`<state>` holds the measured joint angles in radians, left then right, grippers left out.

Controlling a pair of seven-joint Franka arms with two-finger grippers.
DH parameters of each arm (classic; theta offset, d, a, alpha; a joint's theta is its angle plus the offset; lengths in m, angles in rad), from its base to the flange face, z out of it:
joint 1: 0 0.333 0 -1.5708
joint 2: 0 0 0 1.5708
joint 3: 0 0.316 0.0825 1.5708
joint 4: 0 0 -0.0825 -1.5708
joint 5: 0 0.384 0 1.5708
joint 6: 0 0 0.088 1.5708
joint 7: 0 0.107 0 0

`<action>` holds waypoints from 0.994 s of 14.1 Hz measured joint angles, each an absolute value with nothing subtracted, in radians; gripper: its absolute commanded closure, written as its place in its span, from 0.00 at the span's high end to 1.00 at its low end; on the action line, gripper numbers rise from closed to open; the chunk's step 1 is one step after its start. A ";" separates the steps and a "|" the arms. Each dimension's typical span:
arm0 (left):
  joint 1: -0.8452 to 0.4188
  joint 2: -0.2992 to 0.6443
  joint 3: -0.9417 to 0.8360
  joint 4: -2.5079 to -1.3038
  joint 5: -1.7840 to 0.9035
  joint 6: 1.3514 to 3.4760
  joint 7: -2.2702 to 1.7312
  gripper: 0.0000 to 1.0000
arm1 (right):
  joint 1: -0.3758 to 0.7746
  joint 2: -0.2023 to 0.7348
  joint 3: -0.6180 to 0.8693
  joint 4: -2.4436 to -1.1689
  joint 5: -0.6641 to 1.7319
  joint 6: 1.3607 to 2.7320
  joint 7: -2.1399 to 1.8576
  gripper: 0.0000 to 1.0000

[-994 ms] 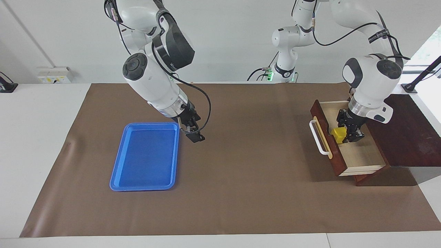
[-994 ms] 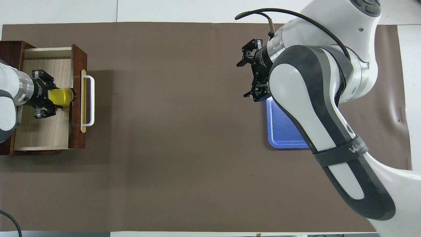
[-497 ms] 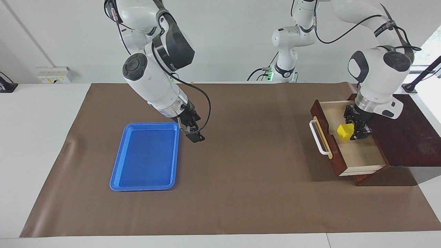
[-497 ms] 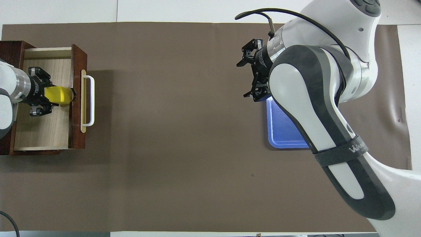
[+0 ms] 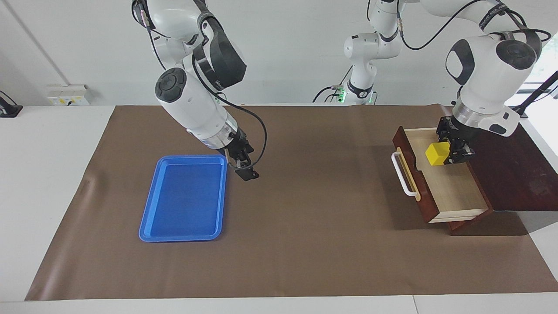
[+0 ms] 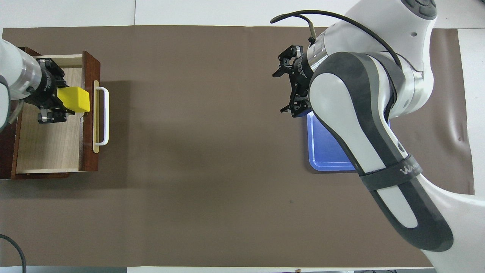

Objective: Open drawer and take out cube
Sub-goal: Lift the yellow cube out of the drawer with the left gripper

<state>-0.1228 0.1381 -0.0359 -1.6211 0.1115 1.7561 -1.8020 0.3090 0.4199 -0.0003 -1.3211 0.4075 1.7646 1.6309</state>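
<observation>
The dark reddish-brown drawer (image 5: 409, 174) (image 6: 90, 113) stands pulled open from its box (image 5: 518, 174) at the left arm's end of the table, its white bar handle (image 5: 400, 174) facing the table's middle. My left gripper (image 5: 449, 153) (image 6: 60, 101) is shut on the yellow cube (image 5: 437, 154) (image 6: 75, 99) and holds it up over the drawer's pale wood interior. My right gripper (image 5: 244, 168) (image 6: 291, 85) hangs open above the mat beside the blue tray, and its arm waits.
A blue plastic tray (image 5: 185, 198) (image 6: 326, 151) lies on the brown mat (image 5: 305, 218) at the right arm's end, partly covered by the right arm in the overhead view.
My left gripper has risen with the yellow cube, lifting it from the drawer's floor to above the drawer. The right arm has not moved.
</observation>
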 measured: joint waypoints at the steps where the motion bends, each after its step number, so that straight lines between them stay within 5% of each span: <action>1: -0.152 0.143 -0.038 -1.619 0.107 1.756 -1.857 0.00 | 0.309 0.421 0.000 -1.321 0.408 1.765 1.631 0.95; 14: -0.488 0.176 -0.044 -1.624 0.056 1.786 -2.331 0.00 | 0.318 0.426 0.001 -1.324 0.408 1.768 1.631 0.95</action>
